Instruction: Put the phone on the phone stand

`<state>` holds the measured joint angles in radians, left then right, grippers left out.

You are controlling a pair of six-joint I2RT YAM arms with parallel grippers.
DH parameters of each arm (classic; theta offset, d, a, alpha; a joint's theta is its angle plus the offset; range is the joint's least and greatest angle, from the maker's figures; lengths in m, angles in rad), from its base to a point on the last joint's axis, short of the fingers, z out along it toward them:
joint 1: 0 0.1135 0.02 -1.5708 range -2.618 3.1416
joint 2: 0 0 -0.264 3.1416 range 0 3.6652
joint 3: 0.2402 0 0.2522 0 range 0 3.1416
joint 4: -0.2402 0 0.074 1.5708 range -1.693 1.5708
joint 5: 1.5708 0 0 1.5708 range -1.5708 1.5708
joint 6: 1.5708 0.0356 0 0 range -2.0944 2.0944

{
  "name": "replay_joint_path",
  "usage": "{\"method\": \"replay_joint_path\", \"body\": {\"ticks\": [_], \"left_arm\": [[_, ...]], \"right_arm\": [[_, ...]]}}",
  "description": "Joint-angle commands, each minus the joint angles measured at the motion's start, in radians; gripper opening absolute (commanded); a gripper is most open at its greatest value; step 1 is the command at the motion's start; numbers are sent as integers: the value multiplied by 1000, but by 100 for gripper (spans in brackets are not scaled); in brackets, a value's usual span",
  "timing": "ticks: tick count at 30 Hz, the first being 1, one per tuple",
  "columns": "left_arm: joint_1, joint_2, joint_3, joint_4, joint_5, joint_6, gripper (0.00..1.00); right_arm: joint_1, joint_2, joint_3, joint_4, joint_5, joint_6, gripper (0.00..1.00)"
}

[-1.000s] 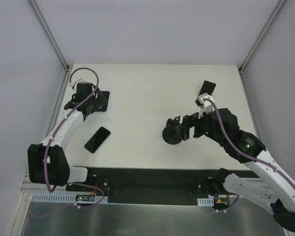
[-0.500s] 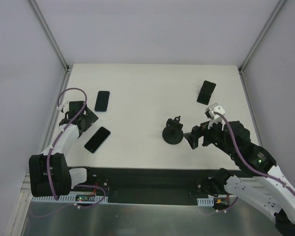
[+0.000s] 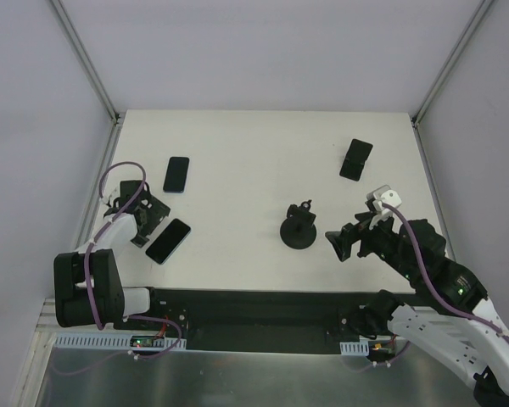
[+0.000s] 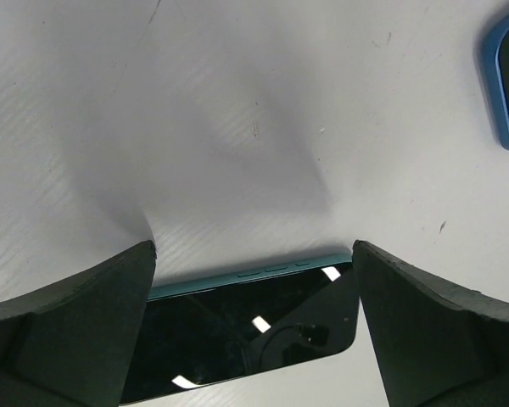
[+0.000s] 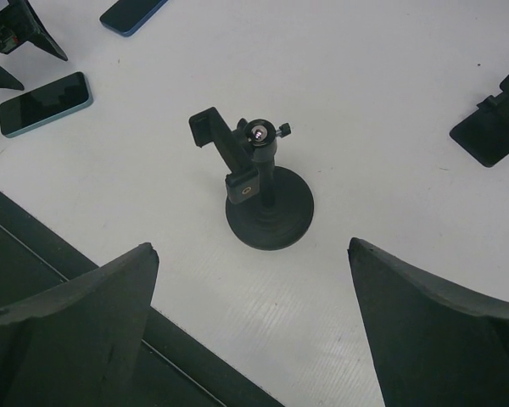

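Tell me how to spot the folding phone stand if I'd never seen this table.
Look at the white table from the overhead camera and go toward its far right corner. The folding phone stand sits alone there, a flat black tilted plate. The other stand, nearer the middle, has a round base and an upright post.

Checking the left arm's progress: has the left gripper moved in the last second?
Yes. The left gripper has pulled back from over the far phone, which now lies uncovered, toward the table's near edge. It is now open beside the near phone.
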<state>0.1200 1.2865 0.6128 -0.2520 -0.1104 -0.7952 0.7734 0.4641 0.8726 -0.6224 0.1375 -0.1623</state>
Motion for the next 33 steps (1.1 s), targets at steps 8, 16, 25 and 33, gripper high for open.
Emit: {"method": "replay_joint_path", "body": {"ticks": [8,16,25,33], "left_arm": [[-16,43,-73,-58,279,-121,99],[-250,-56,-55,-130,193,-79,99],[-381,-91,79,-237,173,275,99],[-457,-14,244,-383,351,664,99]], "right_arm": [[3,42,-15,55,7,-23,96],[3,77,-17,61,13,-26,96],[3,96,-18,55,17,-26,96],[4,113,-21,58,-1,-34,96]]}}
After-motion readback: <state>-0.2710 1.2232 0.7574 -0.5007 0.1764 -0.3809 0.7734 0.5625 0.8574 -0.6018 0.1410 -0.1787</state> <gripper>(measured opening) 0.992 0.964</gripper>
